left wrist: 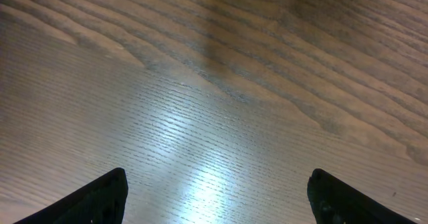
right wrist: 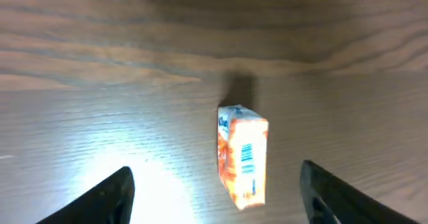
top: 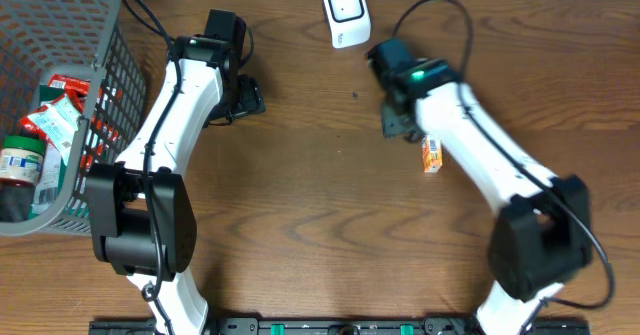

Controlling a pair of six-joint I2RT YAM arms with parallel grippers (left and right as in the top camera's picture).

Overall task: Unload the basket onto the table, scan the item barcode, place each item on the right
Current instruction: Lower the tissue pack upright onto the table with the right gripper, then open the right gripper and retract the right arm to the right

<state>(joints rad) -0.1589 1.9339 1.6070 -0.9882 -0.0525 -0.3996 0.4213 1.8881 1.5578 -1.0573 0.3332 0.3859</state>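
Note:
The item is a small orange-and-white box (right wrist: 243, 154) with a blue barcode on its upper face. It lies on the wooden table below my right gripper (right wrist: 217, 198), which is open and does not touch it. In the overhead view the box (top: 432, 155) lies just beside the right arm, below the right gripper (top: 398, 123). The white barcode scanner (top: 345, 13) stands at the back edge of the table, left of the right wrist. My left gripper (top: 250, 97) is open over bare wood, and the left wrist view shows nothing between its fingers (left wrist: 100, 197).
A grey mesh basket (top: 100, 35) stands at the far left and holds several packets and a jar. Black cables run along both arms.

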